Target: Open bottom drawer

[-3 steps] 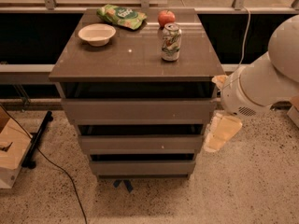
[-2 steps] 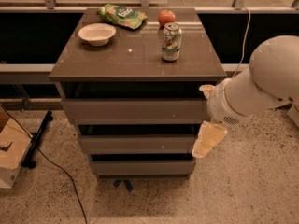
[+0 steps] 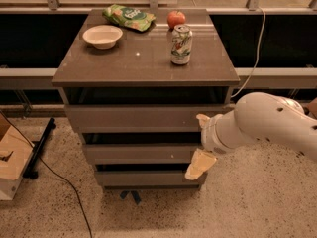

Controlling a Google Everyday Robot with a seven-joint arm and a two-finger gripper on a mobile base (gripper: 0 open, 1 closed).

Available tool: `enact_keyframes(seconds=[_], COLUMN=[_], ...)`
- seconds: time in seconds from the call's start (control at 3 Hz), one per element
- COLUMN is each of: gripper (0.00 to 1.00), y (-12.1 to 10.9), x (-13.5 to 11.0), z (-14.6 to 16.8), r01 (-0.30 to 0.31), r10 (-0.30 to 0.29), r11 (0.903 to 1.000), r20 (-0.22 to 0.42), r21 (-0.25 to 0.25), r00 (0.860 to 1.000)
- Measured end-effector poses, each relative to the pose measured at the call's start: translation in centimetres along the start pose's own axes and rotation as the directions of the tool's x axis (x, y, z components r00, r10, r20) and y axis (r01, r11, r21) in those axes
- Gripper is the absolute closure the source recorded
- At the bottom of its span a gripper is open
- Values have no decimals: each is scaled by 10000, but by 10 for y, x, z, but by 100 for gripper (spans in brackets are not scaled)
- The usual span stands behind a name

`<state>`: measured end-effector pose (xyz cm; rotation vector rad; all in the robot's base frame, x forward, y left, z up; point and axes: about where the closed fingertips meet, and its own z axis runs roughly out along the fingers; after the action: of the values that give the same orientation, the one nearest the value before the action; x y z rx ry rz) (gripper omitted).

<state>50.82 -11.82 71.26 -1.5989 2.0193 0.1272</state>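
The bottom drawer [image 3: 146, 178] is the lowest and narrowest of three grey-brown flat fronts on the small cabinet [image 3: 143, 66], and it looks shut. My gripper [image 3: 200, 143] is at the cabinet's right front, at the end of the white arm [image 3: 267, 123] reaching in from the right. It is open, with one cream finger [image 3: 203, 120] by the top drawer [image 3: 133, 118]. The other finger [image 3: 199, 164] hangs over the right end of the middle drawer [image 3: 138, 153], just above the bottom drawer. It holds nothing.
On the cabinet top stand a white bowl [image 3: 102, 35], a green chip bag [image 3: 129, 17], a red apple [image 3: 176, 19] and a soda can [image 3: 181, 44]. A cardboard box [image 3: 10, 160] and a black cable [image 3: 59, 180] lie on the floor at the left. A rail runs behind.
My arm has swung left and down, bringing the gripper from beside the cabinet's right edge to in front of the drawers' right ends. The drawers have not moved.
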Motion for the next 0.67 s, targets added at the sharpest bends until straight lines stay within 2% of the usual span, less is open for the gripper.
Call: enact_keyframes(seconds=[0.33,0.67], gripper=[0,0], y=[0,1], x=[0,3], z=[0,13], r01=[0,-138], r10=[0,141], r11=[10000,9996], r20=[-1,-94], r21=[1,266], r00=[10000,9999])
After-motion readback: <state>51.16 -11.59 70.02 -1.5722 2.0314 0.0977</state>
